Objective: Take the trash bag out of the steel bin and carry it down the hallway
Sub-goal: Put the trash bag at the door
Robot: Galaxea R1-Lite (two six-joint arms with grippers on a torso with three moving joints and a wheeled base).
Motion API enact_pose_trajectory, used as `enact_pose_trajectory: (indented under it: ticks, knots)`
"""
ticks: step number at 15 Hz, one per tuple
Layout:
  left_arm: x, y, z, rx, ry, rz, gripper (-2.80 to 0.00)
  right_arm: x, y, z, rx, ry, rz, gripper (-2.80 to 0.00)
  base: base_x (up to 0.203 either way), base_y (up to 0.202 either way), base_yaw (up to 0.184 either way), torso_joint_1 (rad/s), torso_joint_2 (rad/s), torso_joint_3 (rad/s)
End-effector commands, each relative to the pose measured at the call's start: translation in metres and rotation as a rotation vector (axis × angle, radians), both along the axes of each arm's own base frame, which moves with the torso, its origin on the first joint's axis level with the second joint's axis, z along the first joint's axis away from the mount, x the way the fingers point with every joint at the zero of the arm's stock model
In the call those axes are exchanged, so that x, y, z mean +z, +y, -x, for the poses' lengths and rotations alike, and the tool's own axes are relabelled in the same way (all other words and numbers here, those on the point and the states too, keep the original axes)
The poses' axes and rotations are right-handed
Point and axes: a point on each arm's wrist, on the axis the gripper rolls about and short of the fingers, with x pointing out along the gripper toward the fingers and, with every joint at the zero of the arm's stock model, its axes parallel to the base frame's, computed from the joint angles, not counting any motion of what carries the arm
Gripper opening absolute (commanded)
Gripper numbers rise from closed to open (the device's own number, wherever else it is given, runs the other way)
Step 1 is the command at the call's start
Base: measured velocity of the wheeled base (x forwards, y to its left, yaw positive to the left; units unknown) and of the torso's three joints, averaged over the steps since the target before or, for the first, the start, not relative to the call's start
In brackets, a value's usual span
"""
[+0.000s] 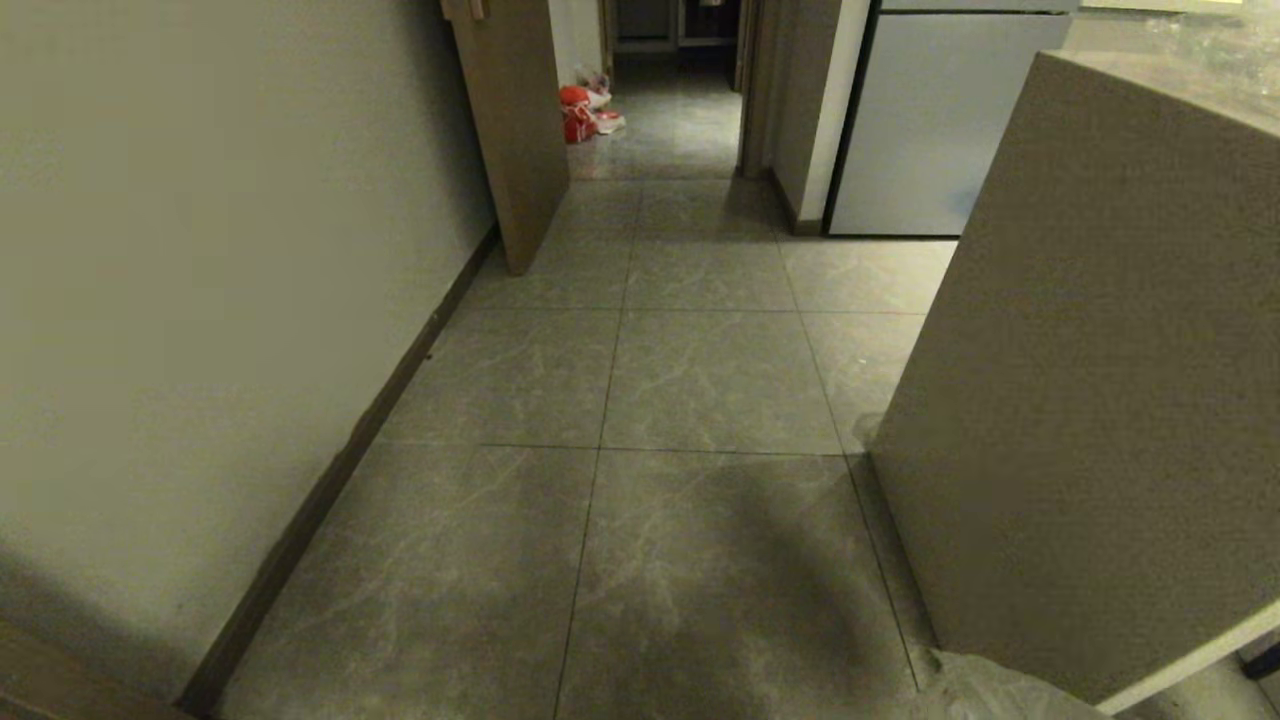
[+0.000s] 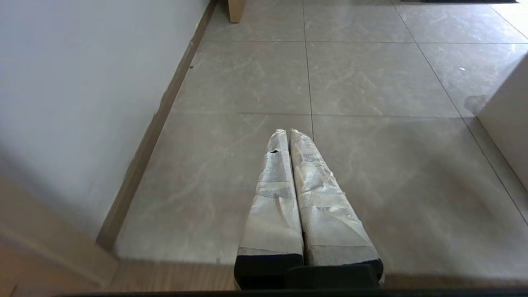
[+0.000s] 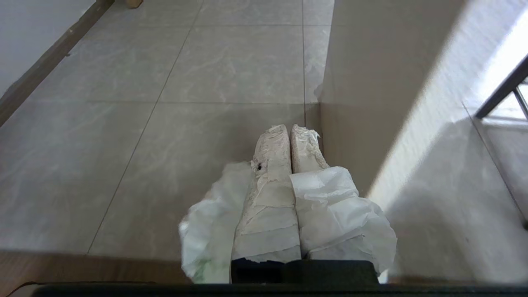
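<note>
My right gripper (image 3: 289, 130) is shut on the trash bag (image 3: 344, 210). The thin whitish plastic bunches out on both sides of the taped fingers (image 3: 270, 194) and hangs below them. A corner of the bag (image 1: 1000, 692) shows at the bottom right of the head view. My left gripper (image 2: 287, 133) is shut with nothing in it and hangs over the grey tiles. The hallway floor (image 1: 700, 380) of grey marbled tiles stretches ahead between a cream wall and a counter. The steel bin is out of view.
A tall beige counter side (image 1: 1100, 350) stands close on my right, next to the right gripper. The cream wall (image 1: 200, 280) with dark baseboard runs along the left. Ahead are an open door (image 1: 515, 130), a silver-grey fridge (image 1: 930, 130) and a red bag (image 1: 577, 112) on the far floor.
</note>
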Motion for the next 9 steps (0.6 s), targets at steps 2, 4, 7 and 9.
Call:
enact_pose_trajectory:
  ticks: [2, 4, 7, 9]
  knots:
    - [-0.0004, 0.0000, -0.0001, 0.000, 0.001, 0.001, -2.80, -0.0001, 0.0000, 0.0001, 0.000, -0.001, 0.000, -2.80, 0.192, 0.000, 0.000, 0.002, 0.00, 0.002]
    - [-0.0004, 0.0000, -0.0001, 0.000, 0.001, 0.001, -2.80, -0.0001, 0.0000, 0.0001, 0.000, -0.001, 0.000, -2.80, 0.193, 0.000, -0.001, 0.001, 0.00, 0.003]
    - [-0.0004, 0.0001, -0.0001, -0.001, 0.001, 0.001, -2.80, -0.0001, 0.0000, 0.0001, 0.000, -0.001, 0.000, -2.80, 0.190, 0.000, 0.000, 0.002, 0.00, 0.007]
    - [-0.0004, 0.0000, -0.0001, 0.000, 0.001, 0.001, -2.80, -0.0001, 0.0000, 0.0001, 0.000, -0.001, 0.000, -2.80, 0.185, 0.000, 0.000, 0.004, 0.00, 0.003]
